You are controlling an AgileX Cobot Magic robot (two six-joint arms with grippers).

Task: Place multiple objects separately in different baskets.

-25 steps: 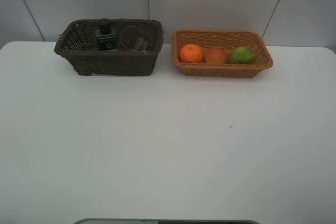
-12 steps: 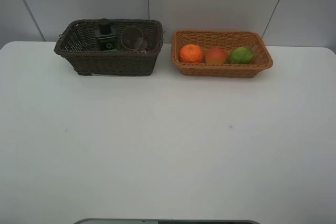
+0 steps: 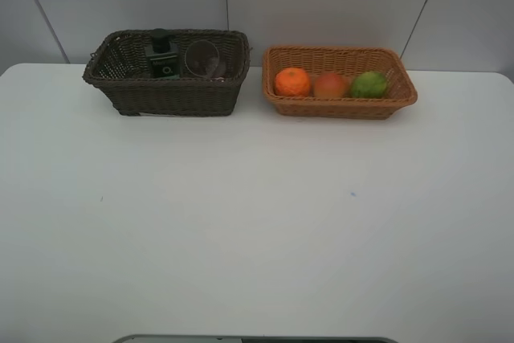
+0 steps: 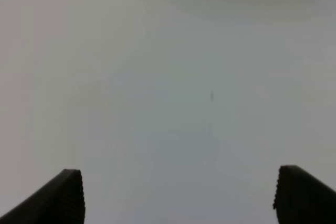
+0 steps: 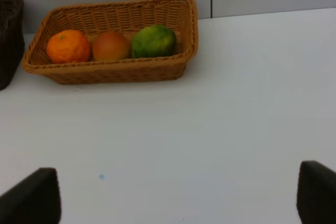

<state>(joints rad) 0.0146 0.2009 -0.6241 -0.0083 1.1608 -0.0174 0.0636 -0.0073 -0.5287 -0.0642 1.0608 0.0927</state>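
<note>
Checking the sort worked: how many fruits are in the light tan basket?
3, in a row in the tan basket: orange at the left end, peach-like fruit in the middle, green citrus at the right end.

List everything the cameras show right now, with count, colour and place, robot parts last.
dark basket: one, dark brown wicker, back left of table
pump bottle: one, dark green, inside dark basket
cup: one, translucent, inside dark basket, right of pump bottle
tan basket: one, orange-tan wicker, back right
orange: one, orange, left end of tan basket
peach-like fruit: one, red-orange, middle of tan basket
green citrus: one, green, right end of tan basket
table: one, white
left gripper: open, over table
right gripper: open, over table, facing tan basket
</note>
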